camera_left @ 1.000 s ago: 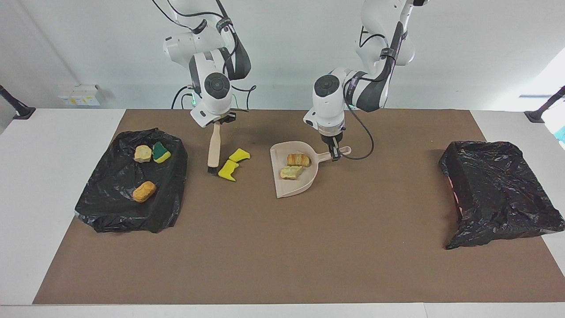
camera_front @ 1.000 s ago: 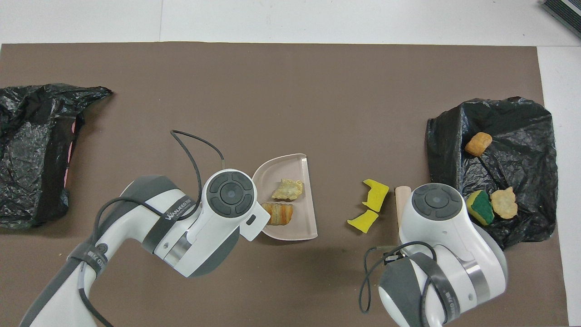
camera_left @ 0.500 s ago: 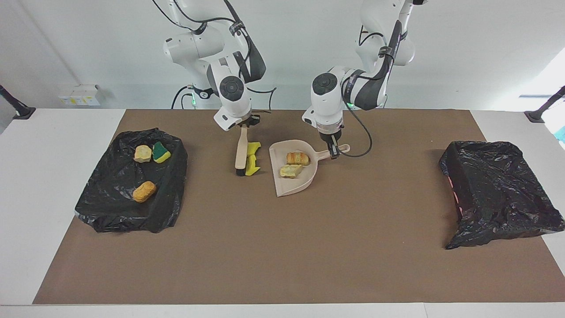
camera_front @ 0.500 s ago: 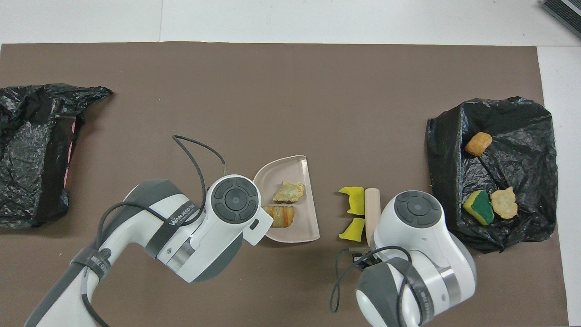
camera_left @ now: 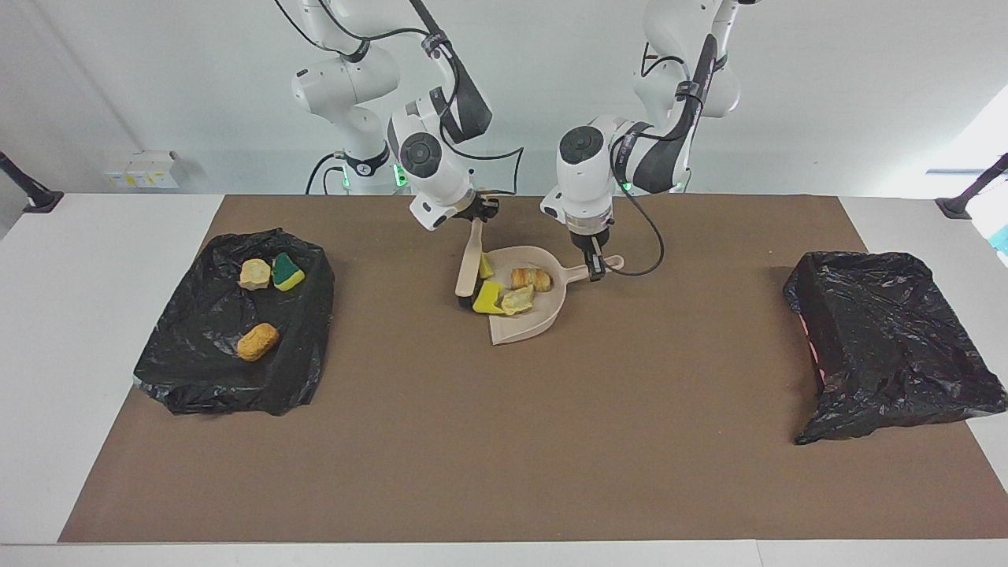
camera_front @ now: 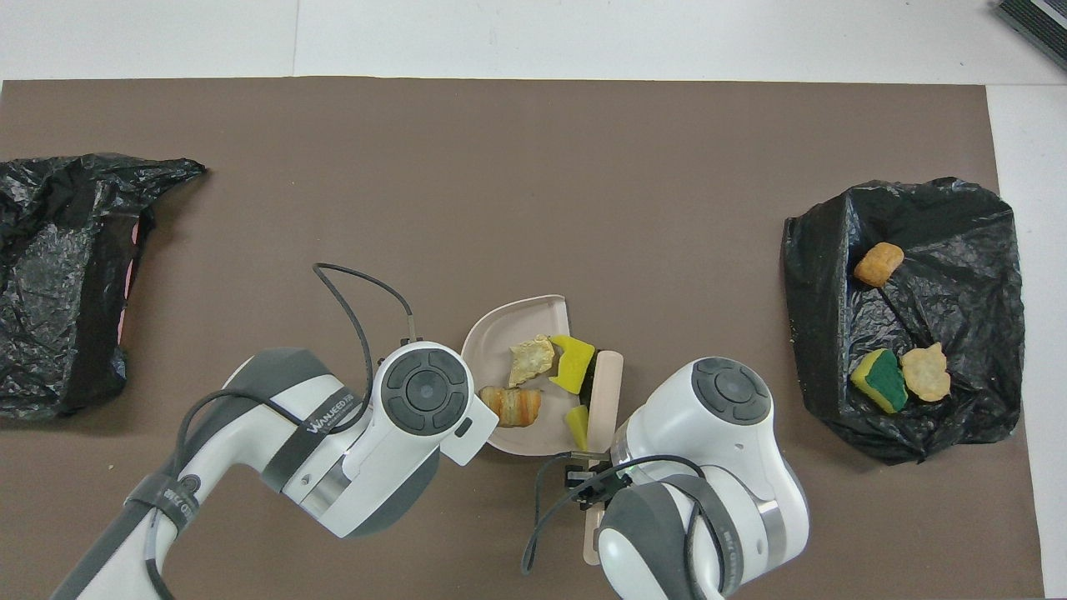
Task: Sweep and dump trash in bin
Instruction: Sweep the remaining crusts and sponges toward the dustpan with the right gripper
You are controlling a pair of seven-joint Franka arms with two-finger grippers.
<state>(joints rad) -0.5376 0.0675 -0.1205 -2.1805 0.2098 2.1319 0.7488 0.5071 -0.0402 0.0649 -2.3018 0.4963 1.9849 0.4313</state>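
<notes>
left tool (camera_left: 596, 270): clamped, low | right tool (camera_left: 476, 214): clamped, low

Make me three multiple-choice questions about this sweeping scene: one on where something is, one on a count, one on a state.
1. Where is the brush head?
A. at the dustpan mouth
B. in the black bag toward the right arm's end
C. on the bare white table

2. How many trash bits lie in the bag toward the right arm's end?
A. one
B. three
C. five

3. What is the left claw doing?
A. hanging open
B. shut on the dustpan handle
C. shut on the brush

Answers: A, the head pushes yellow sponge onto the pan; B, three bits show on it; B, it clamps the handle.
</notes>
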